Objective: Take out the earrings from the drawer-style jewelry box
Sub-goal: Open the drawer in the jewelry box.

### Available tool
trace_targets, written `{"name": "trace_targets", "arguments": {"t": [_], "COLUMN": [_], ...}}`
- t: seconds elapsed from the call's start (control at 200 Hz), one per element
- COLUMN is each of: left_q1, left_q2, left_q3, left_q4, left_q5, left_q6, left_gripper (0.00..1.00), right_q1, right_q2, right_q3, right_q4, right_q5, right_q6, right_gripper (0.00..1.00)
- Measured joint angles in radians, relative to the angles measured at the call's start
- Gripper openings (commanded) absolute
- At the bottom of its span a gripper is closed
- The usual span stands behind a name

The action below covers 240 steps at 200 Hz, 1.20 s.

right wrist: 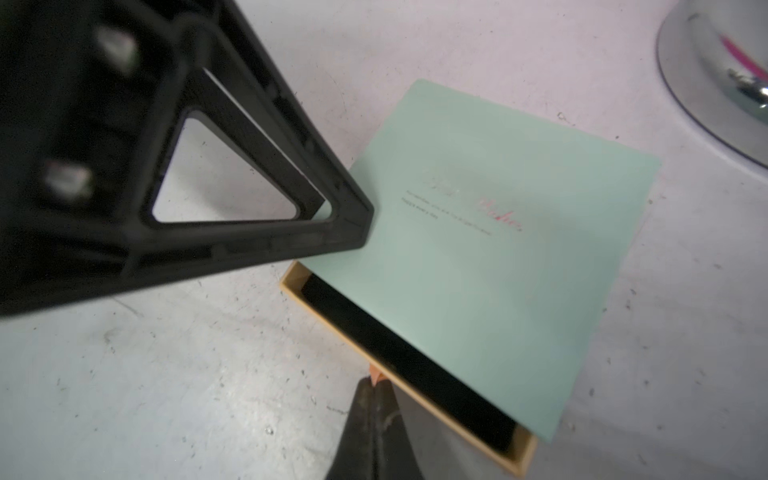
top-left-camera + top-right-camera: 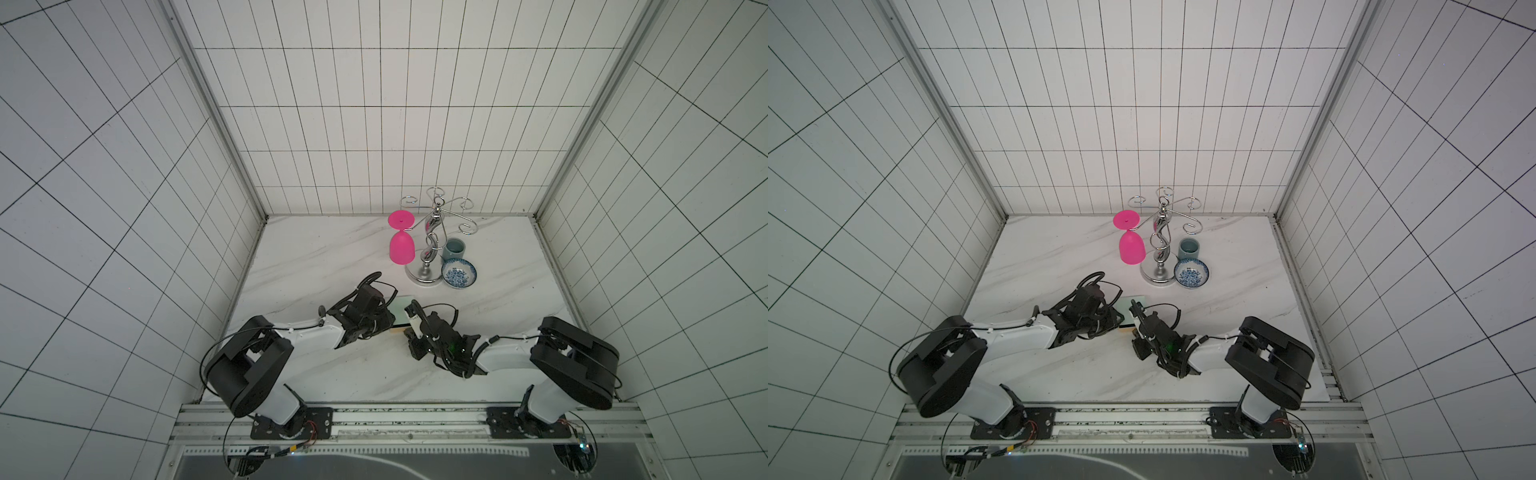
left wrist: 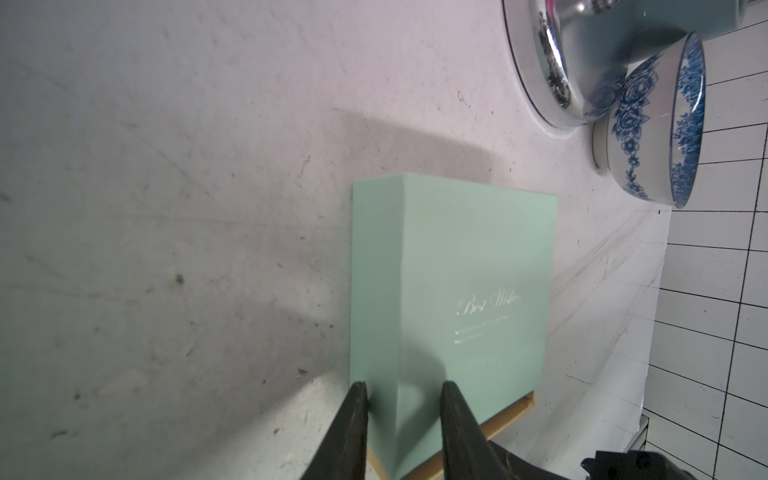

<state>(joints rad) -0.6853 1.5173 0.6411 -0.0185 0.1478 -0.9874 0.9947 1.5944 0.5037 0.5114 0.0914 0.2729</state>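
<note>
we see our left claw (image 3: 403,388) pinching the mint sleeve (image 3: 376,291) of the jewelry box (image 3: 469,249) on the table (image 2: 324,257), our right claw (image 1: 376,386) closed on its pull tab (image 1: 374,372), tan drawer (image 1: 297,286) partly out, black lining (image 1: 415,370) showing

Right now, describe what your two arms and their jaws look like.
The left arm and right arm match: white link shells, bulky black joint housings, thin black cables looping alongside. The jaws are black, tapering to narrow tips, with triangular cut-outs. A small green light glows on the right wrist.
</note>
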Motion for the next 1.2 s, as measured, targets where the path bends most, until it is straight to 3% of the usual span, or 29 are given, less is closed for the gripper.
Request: {"name": "trace_targets", "arguments": {"t": [1.199], "left_q1": [-0.035], "left_q2": [0.010], "left_q3": [0.021], "left_q4": [-0.006], "left_q5": [-0.051], "left_q6": [-0.023], "left_gripper": [0.22], "right_q1": [0.075], "right_q2": [-0.187], "right_q3": [-0.131], "right_q4": [-0.098], "right_q5": [0.006], "right_q6": [0.172], "right_gripper": [0.00]}}
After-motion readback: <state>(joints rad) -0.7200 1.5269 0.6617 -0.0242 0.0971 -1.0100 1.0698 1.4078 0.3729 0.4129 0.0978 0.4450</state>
